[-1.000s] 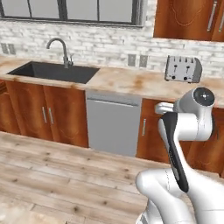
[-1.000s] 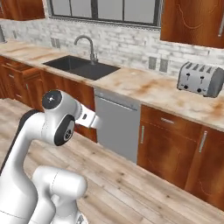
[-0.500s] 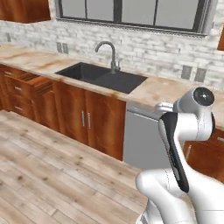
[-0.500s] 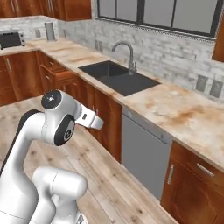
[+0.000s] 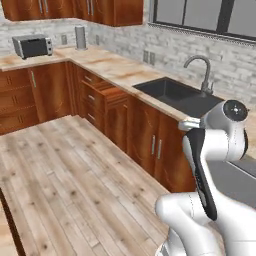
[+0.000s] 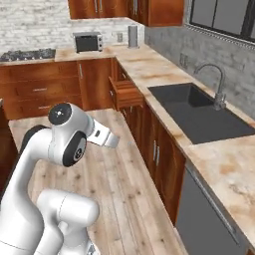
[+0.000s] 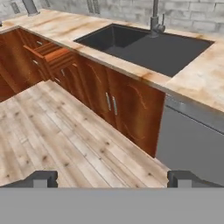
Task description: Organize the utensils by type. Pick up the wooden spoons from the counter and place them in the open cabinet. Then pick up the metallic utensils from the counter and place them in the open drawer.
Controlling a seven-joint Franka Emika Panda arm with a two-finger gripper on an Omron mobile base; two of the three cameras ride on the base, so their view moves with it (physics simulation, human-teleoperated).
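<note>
Beige marbled counter [image 5: 107,67] runs along brick wall, dark sink [image 5: 177,95] with curved faucet [image 5: 202,72] set in it. Open drawer [image 5: 107,93] juts from reddish-brown fronts left of sink, also seen in hand view [image 7: 50,54]; contents too small to tell. Gripper [image 7: 111,178] empty, finger tips [image 7: 41,178] spread wide, hanging over plank floor [image 7: 52,135] before cabinet doors. Toaster oven [image 5: 32,46] and grey canister [image 5: 80,37] sit on far corner counter. Utensils possibly further along counter, cannot tell.
</note>
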